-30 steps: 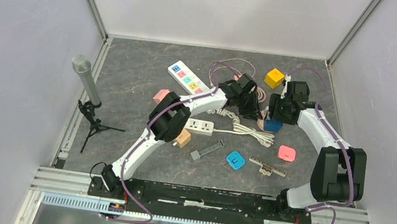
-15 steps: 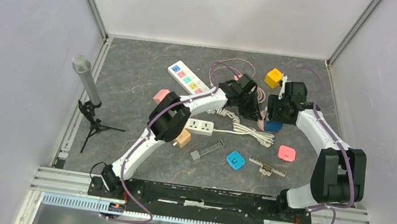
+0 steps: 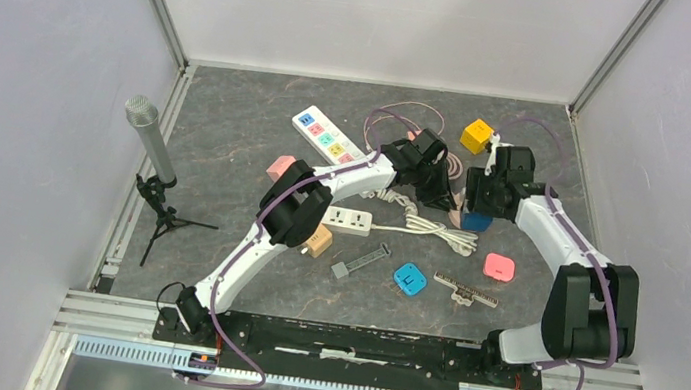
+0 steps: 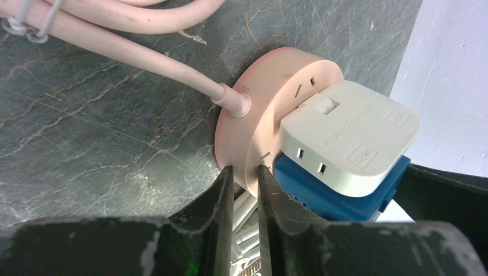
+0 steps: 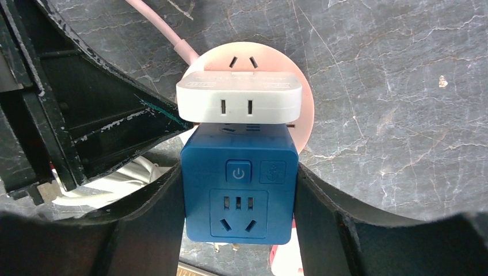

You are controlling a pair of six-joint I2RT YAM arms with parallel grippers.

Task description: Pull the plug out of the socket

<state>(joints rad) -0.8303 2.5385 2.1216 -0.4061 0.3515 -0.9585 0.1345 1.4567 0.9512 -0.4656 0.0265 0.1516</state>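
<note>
Bearing a power symbol, blue plug sits clamped between right fingers

Up top, the fixed camera sits high behind the arm bases. It looks down and forward over the whole dark marbled table, near edge at the bottom, far edge at the top, everything small. Left wrist camera: low and very close, peering along the black left gripper across the tabletop toward the right edge. Right wrist camera: just as close, staring almost straight down past the black right gripper. Both wrist views share one cluster: the pink round plastic socket, the white flat plug and the blue cube adapter. Overhead it sits right of the table's centre.
</note>
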